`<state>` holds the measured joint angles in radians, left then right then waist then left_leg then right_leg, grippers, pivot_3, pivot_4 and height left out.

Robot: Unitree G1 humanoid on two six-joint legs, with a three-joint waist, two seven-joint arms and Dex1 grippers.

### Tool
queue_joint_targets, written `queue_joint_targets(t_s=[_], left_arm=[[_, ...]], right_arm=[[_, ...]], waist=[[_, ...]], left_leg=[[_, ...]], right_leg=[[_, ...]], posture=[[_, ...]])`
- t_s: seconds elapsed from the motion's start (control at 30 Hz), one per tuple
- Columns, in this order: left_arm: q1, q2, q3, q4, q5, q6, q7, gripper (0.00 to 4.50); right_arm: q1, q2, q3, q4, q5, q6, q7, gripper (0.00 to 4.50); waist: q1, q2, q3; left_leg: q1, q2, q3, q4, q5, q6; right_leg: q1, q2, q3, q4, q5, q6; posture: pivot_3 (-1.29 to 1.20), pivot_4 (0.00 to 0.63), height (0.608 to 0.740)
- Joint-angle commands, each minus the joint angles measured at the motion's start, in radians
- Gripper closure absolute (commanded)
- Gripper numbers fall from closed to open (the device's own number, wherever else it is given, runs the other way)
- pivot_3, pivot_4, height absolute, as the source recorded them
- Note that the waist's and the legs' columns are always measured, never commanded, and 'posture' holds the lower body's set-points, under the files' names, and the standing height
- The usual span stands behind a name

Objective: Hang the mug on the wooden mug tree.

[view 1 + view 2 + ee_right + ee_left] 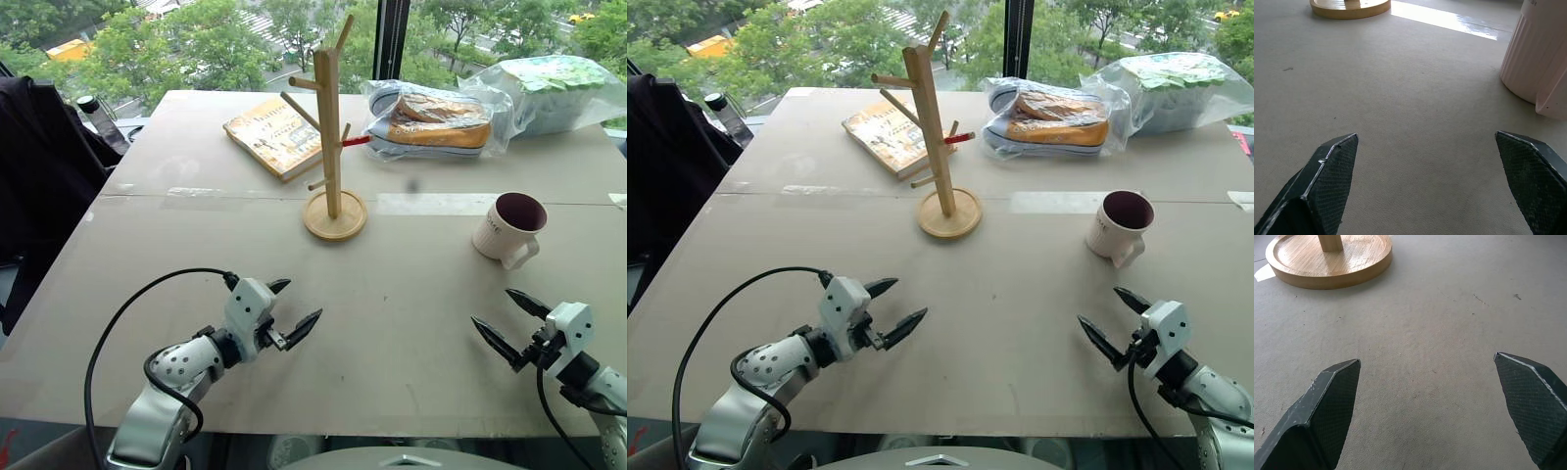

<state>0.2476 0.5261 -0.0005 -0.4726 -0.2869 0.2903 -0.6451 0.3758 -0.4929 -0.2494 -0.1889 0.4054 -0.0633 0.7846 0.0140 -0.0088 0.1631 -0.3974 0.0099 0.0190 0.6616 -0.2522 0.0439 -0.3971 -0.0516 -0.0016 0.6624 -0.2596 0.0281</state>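
The cream-white mug (pixel 509 227) with a maroon inside stands upright on the table's right side, handle toward me. The wooden mug tree (pixel 333 147) rises from its round base at the table's middle, one peg tipped red. My right gripper (pixel 509 323) hovers open over the table a short way in front of the mug, nothing between its fingers. In the right wrist view the mug (pixel 1540 58) stands just beyond the fingertips. My left gripper (pixel 294 308) is open and empty near the front left. The tree's base (pixel 1330 259) lies ahead of it.
A book (pixel 276 134) lies behind the tree to the left. Two plastic bags, one holding shoes (pixel 436 122) and one a green-topped bundle (pixel 549 90), sit at the back right. A dark jacket (pixel 39 166) hangs on a chair at the left.
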Motion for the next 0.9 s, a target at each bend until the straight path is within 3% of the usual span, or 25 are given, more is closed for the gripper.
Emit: queue_joint_targets(t_s=[0.03,0.57,0.9], left_arm=[[-0.012,0.0,0.01,-0.031,0.001,-0.015,0.007,0.0],[-0.038,-0.003,-0.004,-0.001,0.001,-0.028,-0.016,0.0],[-0.111,0.008,-0.02,0.004,-0.008,-0.03,-0.052,0.0]], right_arm=[[0.003,-0.017,-0.022,-0.038,0.004,0.019,-0.012,0.08],[0.006,-0.019,-0.023,-0.047,-0.033,0.057,-0.078,0.08],[-0.019,0.046,-0.051,-0.082,-0.119,0.083,-0.282,0.08]], waist=[[0.0,0.0,0.0],[0.0,0.0,0.0],[0.0,0.0,0.0]], left_leg=[[0.0,0.0,0.0,0.0,0.0,0.0],[0.0,0.0,0.0,0.0,0.0,0.0],[0.0,0.0,0.0,0.0,0.0,0.0]], right_leg=[[0.0,0.0,0.0,0.0,0.0,0.0],[0.0,0.0,0.0,0.0,0.0,0.0],[0.0,0.001,0.0,0.0,0.0,0.0]], posture=[[0.0,0.15,0.74],[0.0,0.15,0.74],[0.0,0.15,0.74]])
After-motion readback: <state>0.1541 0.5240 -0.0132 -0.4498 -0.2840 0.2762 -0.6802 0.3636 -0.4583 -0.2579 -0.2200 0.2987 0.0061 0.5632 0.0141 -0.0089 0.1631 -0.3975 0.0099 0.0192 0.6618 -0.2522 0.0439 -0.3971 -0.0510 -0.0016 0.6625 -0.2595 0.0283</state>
